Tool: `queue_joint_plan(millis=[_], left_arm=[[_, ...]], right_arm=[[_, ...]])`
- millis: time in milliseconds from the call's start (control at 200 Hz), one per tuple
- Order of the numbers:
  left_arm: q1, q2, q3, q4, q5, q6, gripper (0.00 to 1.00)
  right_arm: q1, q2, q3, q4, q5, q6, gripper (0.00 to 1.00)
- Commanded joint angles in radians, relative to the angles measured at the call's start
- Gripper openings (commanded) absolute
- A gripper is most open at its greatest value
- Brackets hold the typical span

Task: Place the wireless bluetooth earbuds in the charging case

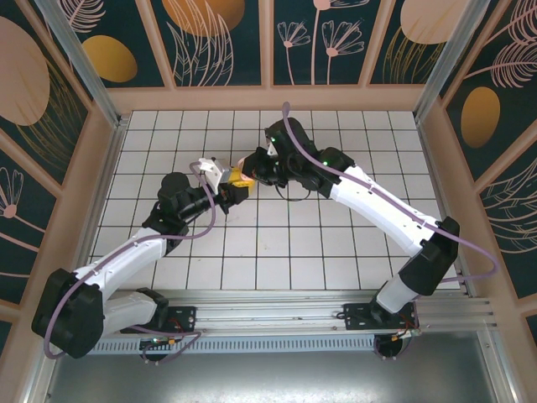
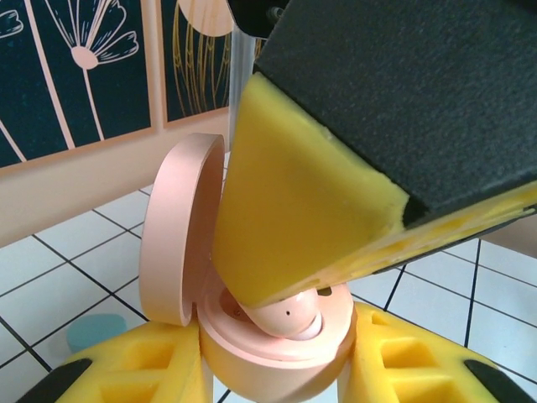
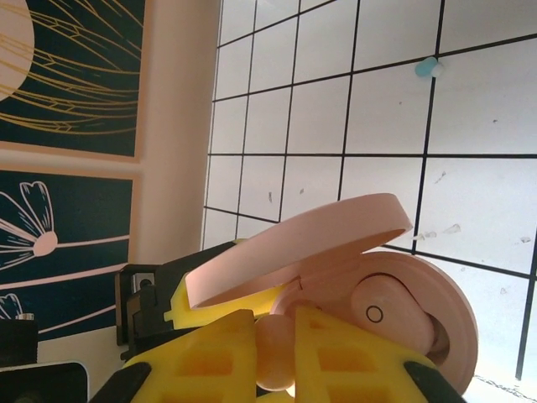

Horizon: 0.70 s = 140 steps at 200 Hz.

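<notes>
A pale pink charging case (image 2: 277, 348) is held above the table, its lid (image 2: 180, 227) swung open to the left, and my left gripper (image 2: 277, 369) is shut on its base. My right gripper (image 3: 281, 340) is opening around a pale pink earbud (image 3: 279, 357) and comes down onto the case. That earbud (image 2: 289, 315) is between the right gripper's fingertips. Another pale pink earbud (image 3: 390, 315) sits in one of the case's wells. In the top view the left gripper (image 1: 233, 192) and right gripper (image 1: 252, 173) meet mid-table.
A light teal earbud (image 3: 426, 67) lies loose on the white tiled table (image 1: 277, 243); it shows as a teal earbud (image 2: 96, 330) beside the case. Peach-framed wall panels (image 1: 268, 96) ring the table.
</notes>
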Motion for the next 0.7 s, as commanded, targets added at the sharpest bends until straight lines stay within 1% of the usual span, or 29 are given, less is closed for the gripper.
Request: queue_joint_plan(millis=[0,45,315,450,696], left_arm=[[-0.002,-0.036,-0.007,0.059,-0.007,-0.014,0.08],[-0.002,-0.038,-0.007,0.057,-0.006,-0.014,0.08],[-0.001,-0.045,-0.014,0.054,-0.006,-0.014,0.08],[-0.002,-0.053,-0.019,0.053,-0.01,-0.014,0.09],[-0.002,-0.056,-0.026,0.045,-0.011,-0.01,0.09]], right_arm=[[0.008,0.017,0.022,-0.085,0.046,-0.004,0.18],[0.009,0.018,0.026,-0.092,0.05,-0.004,0.2],[0.008,0.044,0.094,-0.15,0.075,-0.019,0.24],[0.009,0.05,0.101,-0.162,0.072,-0.019,0.27],[0.01,0.057,0.143,-0.165,0.067,-0.033,0.27]])
